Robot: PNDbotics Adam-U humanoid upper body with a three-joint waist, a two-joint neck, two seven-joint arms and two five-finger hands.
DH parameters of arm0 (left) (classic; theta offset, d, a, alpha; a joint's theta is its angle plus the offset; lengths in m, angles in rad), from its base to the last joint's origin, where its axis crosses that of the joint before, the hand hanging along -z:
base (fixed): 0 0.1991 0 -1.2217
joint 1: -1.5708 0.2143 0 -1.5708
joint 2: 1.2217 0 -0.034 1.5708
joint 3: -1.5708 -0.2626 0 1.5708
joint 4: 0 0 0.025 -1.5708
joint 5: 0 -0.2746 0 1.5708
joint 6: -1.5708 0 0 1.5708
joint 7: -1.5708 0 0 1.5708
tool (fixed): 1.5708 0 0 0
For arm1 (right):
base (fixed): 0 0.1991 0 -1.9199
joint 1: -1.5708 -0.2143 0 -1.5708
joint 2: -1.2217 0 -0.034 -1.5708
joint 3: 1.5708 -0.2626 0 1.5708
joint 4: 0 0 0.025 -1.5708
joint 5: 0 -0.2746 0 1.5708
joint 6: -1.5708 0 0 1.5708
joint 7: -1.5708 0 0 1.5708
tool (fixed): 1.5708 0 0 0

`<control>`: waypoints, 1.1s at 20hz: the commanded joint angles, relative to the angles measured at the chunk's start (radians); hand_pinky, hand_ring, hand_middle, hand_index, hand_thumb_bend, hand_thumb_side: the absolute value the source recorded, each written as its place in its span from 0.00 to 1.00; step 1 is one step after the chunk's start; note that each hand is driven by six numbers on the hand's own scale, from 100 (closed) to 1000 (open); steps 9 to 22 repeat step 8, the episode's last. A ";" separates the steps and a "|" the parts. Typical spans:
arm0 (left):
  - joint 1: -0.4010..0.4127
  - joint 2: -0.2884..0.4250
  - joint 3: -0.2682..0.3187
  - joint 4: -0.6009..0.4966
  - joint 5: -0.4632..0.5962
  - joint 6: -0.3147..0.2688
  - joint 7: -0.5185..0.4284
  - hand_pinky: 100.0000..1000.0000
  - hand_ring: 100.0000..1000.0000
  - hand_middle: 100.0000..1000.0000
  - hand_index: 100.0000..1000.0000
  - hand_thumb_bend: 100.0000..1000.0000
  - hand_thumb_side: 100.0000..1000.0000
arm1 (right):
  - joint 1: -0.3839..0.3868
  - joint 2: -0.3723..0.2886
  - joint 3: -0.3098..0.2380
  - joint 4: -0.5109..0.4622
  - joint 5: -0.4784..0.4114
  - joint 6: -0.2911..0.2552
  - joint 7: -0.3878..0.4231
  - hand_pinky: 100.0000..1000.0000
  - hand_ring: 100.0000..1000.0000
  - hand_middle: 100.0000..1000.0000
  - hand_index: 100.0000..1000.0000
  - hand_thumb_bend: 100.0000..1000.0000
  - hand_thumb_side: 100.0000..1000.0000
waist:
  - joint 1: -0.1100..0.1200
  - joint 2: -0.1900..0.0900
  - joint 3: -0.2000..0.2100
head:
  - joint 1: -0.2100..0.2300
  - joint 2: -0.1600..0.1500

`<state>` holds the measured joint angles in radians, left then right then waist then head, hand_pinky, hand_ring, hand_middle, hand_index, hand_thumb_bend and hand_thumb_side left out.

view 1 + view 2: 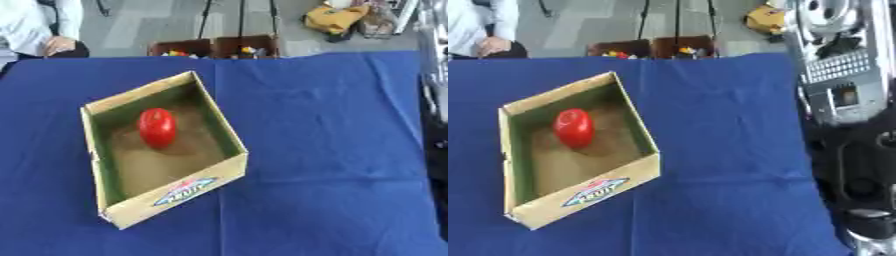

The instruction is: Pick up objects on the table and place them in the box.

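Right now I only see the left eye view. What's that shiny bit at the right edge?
Observer: The right eye view shows more of it: it's the robot's right arm, silver above and black below, filling that side.
Operator: Is it over the box?
Observer: No. In the right eye view it stands apart from the box, with bare blue table between them, and it hides the table's right edge.

Right arm cut off; hand unseen.
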<state>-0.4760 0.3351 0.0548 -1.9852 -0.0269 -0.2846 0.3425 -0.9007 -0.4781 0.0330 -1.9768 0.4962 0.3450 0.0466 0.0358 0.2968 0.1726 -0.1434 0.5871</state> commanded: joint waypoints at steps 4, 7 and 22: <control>-0.008 0.033 0.017 -0.015 -0.007 -0.004 0.011 0.59 0.85 0.79 0.86 0.00 0.93 | 0.071 -0.101 -0.041 -0.023 -0.132 -0.142 -0.246 0.66 0.72 0.75 0.84 0.00 0.43 | 0.022 -0.004 -0.006 | 0.019 -0.003; -0.010 0.034 0.018 -0.015 -0.007 -0.008 0.017 0.59 0.85 0.79 0.86 0.00 0.93 | 0.126 -0.141 -0.053 -0.023 -0.183 -0.252 -0.325 0.66 0.72 0.75 0.84 0.00 0.51 | 0.025 -0.003 -0.011 | 0.026 0.001; -0.011 0.034 0.019 -0.015 -0.006 -0.010 0.018 0.59 0.85 0.79 0.86 0.00 0.93 | 0.139 -0.149 -0.060 -0.023 -0.198 -0.298 -0.355 0.66 0.71 0.74 0.84 0.00 0.52 | 0.026 -0.003 -0.014 | 0.028 0.002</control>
